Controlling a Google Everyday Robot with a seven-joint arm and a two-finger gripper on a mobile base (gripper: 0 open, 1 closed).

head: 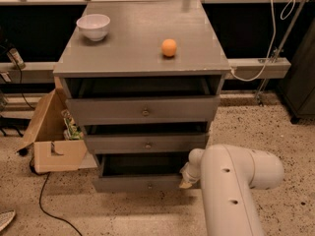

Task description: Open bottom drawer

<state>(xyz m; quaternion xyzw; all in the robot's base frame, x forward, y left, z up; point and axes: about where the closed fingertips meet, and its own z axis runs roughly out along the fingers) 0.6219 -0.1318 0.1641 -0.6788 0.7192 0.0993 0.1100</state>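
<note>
The grey cabinet has three drawers, each standing a little out from its frame. The bottom drawer is the lowest and narrowest, with a small round brass knob at its centre. A dark gap of its inside shows above the front panel. My gripper is at the right end of the bottom drawer's front, on the end of my white arm, which comes in from the lower right. The arm hides the drawer's right corner.
A white bowl and an orange ball sit on the cabinet top. An open cardboard box stands on the floor at the left of the cabinet. A black cable lies on the speckled floor.
</note>
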